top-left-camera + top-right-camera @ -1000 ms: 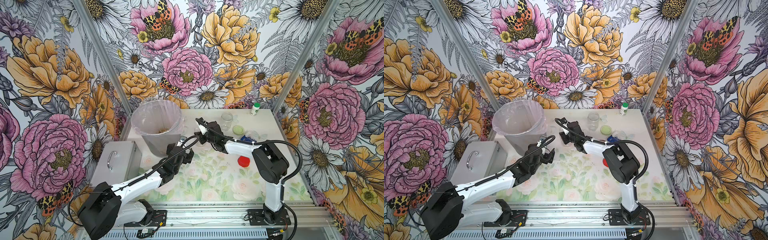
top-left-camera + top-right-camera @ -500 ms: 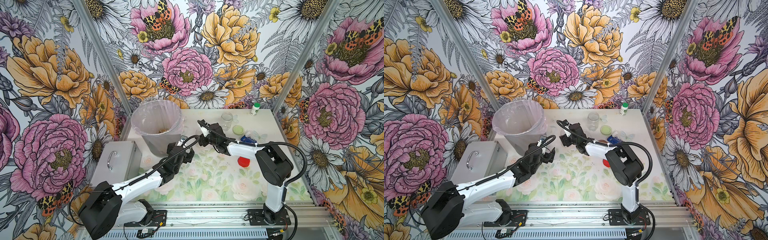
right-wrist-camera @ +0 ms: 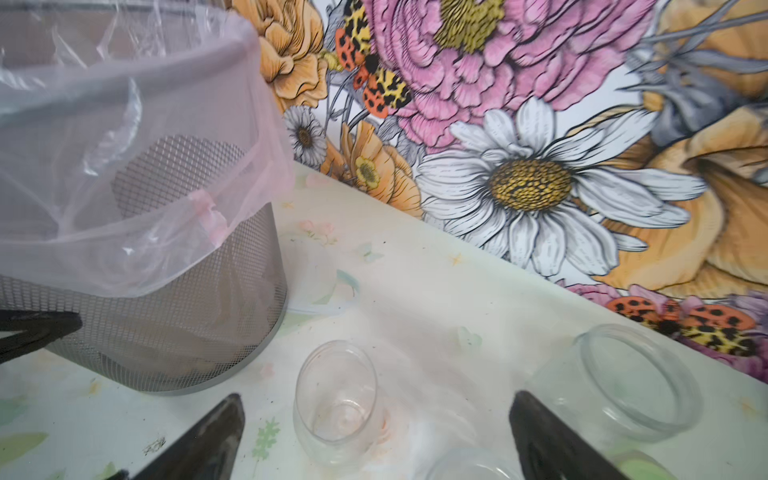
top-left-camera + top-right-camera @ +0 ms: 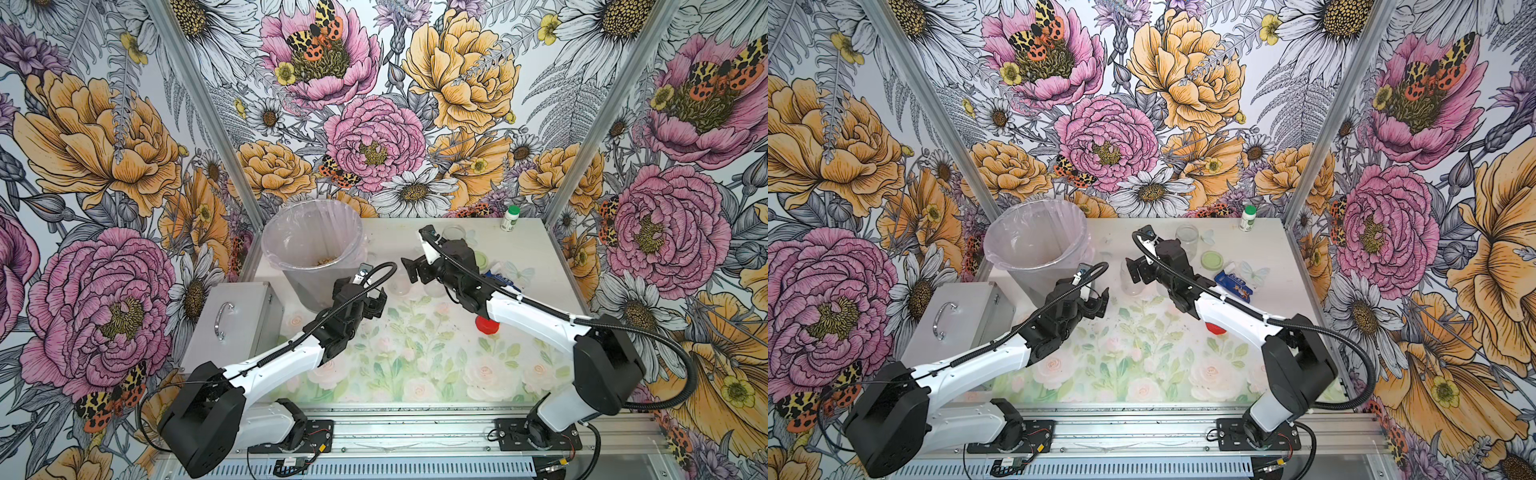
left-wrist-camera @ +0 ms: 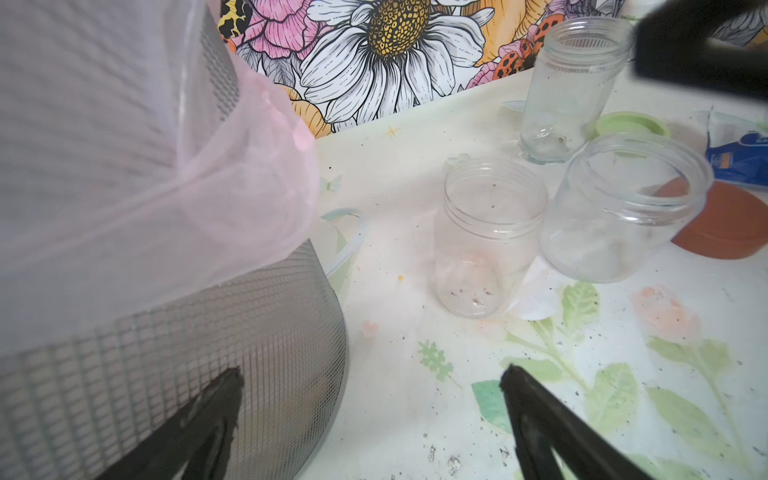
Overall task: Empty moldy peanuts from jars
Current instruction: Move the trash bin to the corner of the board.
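Three clear jars stand open with no nuts in them: one (image 5: 490,237) nearest the bin, a wider one (image 5: 623,208) beside it, a taller one (image 5: 569,87) behind. Moldy peanuts (image 4: 326,260) lie at the bottom of the lined bin. The green lid (image 4: 1212,260), brown lid (image 5: 731,220) and red lid (image 4: 487,325) lie loose on the table. My right gripper (image 3: 376,436) hovers open over the nearest jar (image 3: 336,399), gripping nothing. My left gripper (image 5: 372,395) is open beside the bin's base, short of the jars.
The mesh bin with a pink liner (image 4: 299,232) stands at the back left. A metal box with a handle (image 4: 232,320) sits left of the table. A white bottle with a green cap (image 4: 510,218) and a blue packet (image 4: 500,278) are at the back right.
My right gripper's jaws have gone from partly open to wide open, and that arm has drawn slightly to the right. The left arm has not moved.
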Robot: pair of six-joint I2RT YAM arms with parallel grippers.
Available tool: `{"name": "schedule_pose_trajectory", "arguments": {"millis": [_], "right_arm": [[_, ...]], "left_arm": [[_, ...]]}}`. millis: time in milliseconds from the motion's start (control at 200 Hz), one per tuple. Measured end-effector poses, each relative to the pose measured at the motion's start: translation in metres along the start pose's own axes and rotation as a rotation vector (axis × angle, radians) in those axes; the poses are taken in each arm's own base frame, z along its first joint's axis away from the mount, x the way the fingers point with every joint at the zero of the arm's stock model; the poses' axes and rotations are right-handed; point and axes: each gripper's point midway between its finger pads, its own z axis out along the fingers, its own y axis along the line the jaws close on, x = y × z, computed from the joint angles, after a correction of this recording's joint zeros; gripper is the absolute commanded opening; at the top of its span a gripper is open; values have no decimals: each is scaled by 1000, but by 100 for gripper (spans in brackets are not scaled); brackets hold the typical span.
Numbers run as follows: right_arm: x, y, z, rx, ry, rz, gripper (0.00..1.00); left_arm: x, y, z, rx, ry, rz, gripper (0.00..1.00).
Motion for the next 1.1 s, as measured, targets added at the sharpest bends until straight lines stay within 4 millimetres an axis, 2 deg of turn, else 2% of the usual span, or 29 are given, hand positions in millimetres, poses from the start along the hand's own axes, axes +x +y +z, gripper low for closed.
{"name": "schedule_pose_trajectory", "arguments": {"millis": [85, 210, 465, 635, 751, 856, 981, 1096], "right_arm": [[-6, -14, -26, 57, -31, 31, 100], [1, -27, -57, 114, -28, 72, 100], [29, -49, -98, 218, -8, 98, 100], [42, -76, -122, 367, -19, 95, 100], [62, -106, -134, 514, 9, 102, 100], [87, -133, -142, 633, 53, 123, 100], [115, -156, -153, 744, 90, 151, 100], [135, -167, -158, 798, 100, 160, 99]], "left_arm": [[-1, 11, 3, -14, 2, -12, 99], [-4, 28, 9, -16, -1, -51, 99], [-10, 68, 20, -67, -12, -113, 99], [-4, 101, 27, -119, -2, -155, 99], [1, 131, 31, -176, -8, -192, 99], [8, 149, 37, -220, 0, -211, 99], [23, 156, 44, -240, 13, -208, 99], [44, 154, 48, -252, 24, -190, 99]]}}
